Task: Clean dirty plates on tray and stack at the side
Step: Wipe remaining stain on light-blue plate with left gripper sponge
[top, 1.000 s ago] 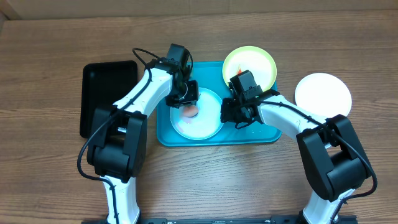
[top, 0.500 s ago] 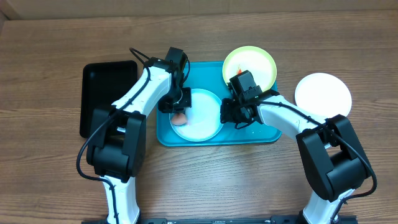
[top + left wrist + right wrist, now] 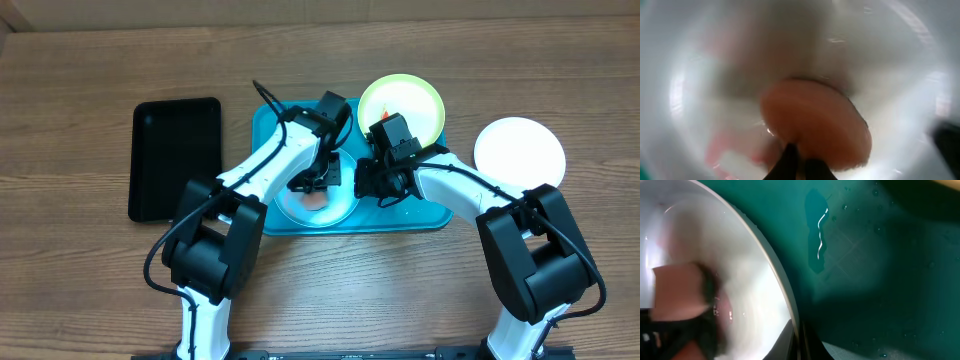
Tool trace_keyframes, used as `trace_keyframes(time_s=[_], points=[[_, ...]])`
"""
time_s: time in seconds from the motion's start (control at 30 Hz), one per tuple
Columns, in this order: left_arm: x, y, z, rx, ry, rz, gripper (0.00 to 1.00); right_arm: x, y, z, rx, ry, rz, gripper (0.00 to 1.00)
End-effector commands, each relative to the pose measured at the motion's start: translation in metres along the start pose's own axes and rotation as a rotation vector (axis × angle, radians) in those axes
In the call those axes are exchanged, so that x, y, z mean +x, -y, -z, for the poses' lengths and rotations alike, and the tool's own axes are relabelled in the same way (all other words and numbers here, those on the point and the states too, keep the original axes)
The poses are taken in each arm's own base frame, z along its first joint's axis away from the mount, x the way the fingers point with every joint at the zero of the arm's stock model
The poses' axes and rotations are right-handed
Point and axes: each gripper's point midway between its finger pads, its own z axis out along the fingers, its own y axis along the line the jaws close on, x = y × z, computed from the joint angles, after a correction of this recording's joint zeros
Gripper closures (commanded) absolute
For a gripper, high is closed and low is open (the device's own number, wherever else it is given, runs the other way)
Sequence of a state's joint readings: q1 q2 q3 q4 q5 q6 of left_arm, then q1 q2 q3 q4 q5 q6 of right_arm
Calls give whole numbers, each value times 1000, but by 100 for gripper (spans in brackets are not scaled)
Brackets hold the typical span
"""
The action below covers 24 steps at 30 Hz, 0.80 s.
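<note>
A light blue plate point(image 3: 300, 212) lies on the turquoise tray point(image 3: 420, 215). My left gripper point(image 3: 316, 186) is over the plate's middle, shut on an orange sponge point(image 3: 815, 125) that presses on the plate; a red smear point(image 3: 732, 150) shows beside it. My right gripper point(image 3: 800, 341) is shut on the plate's right rim point(image 3: 774, 267); overhead, the right gripper point(image 3: 361, 182) sits at that edge. A yellow-green plate point(image 3: 415, 105) with a red smear point(image 3: 385, 116) rests on the tray's far right corner. A white plate point(image 3: 519, 150) sits on the table to the right.
A black tray point(image 3: 175, 158) lies on the wooden table left of the turquoise one. Water drops and a small puddle point(image 3: 817, 235) wet the tray floor next to the plate.
My left gripper has swept the sponge from the plate's left side across to its middle. The right gripper has stayed on the rim.
</note>
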<state>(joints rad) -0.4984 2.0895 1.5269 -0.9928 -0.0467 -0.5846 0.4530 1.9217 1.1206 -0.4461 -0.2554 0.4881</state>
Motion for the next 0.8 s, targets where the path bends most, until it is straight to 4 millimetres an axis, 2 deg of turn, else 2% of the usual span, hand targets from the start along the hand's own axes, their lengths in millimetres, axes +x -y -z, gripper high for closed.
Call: trace_keyframes(time_s=[0.0, 0.1, 0.2, 0.27, 0.33, 0.4, 0.47, 0.53, 0.63, 0.77], points=[[-12, -59, -2, -293, 114, 198, 96, 4, 12, -5, 42, -11, -1, 96], [-11, -76, 4, -383, 143, 221, 96, 4, 12, -5, 42, -11, -2, 96], [-10, -74, 3, -374, 132, 210, 96, 3, 11, -5, 38, -9, -1, 96], [-9, -65, 0, -325, 109, 184, 96, 3, 11, -5, 37, -9, -1, 96], [-8, -39, -7, -193, 60, 89, 96, 3, 11, -5, 37, -10, -1, 96], [-5, -2, -11, 5, 8, -58, 95, 3, 11, -5, 37, -10, -1, 96], [0, 36, -7, 215, -24, -209, 96, 3, 11, -5, 37, -10, -1, 96], [3, 58, 0, 348, -29, -290, 95, 3, 11, -5, 38, -10, -1, 96], [-6, 59, 0, 341, 10, -286, 96, 4, 11, -5, 39, -12, -2, 96], [-32, 19, -8, 122, 103, -109, 96, 4, 11, -5, 39, -13, -2, 96]])
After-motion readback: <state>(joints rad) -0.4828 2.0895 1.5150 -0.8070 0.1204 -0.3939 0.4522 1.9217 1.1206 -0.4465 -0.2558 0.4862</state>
